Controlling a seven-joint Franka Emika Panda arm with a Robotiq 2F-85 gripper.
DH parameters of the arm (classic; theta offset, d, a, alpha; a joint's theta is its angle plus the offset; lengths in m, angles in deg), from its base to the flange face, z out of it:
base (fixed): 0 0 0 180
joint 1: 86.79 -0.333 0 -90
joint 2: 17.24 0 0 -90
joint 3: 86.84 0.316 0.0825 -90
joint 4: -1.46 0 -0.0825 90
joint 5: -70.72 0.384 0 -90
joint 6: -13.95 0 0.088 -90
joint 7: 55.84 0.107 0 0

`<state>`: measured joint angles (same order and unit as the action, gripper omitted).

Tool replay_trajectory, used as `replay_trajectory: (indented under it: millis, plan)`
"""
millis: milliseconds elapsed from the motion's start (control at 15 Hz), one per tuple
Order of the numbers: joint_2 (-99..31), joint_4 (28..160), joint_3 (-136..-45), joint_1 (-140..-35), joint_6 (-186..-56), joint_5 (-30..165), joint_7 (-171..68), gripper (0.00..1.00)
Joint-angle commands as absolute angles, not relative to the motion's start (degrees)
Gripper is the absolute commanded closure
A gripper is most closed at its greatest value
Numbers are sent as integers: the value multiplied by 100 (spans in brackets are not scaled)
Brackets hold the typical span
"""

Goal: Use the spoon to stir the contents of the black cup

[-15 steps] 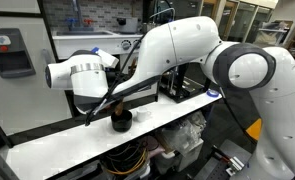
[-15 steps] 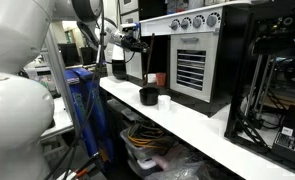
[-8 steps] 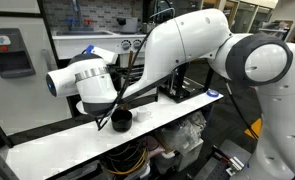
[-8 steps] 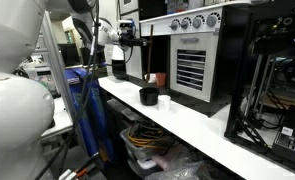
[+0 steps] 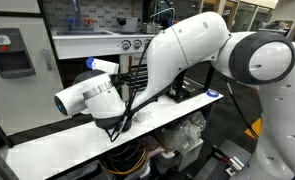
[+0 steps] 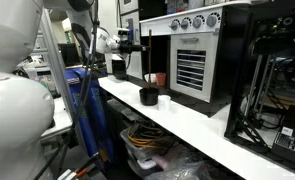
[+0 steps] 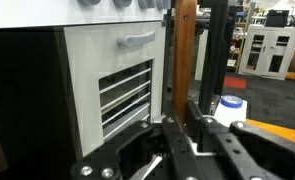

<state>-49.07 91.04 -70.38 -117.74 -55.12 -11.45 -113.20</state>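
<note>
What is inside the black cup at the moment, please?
The wooden spoon, held upright in the claw, seems to dip into the black cup. Its bowl and any contents are hidden by the cup's wall.

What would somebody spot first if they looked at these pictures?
The huge white robot arm fills most of an exterior view, bent low over the white counter. In the wrist view a long wooden spoon stands straight up, pinched in the pincer, beside a silver box with slots. A small black cup sits on the counter in an exterior view.
</note>
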Motion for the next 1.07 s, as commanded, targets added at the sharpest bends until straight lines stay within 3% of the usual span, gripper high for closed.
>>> replay_trajectory:
  millis: [0,1000]
  plan:
    - [-4719,9548,-6983,-11737,-5607,-1416,-10988,96]
    - [-5166,9644,-6895,-11668,-5768,-1467,-9937,96]
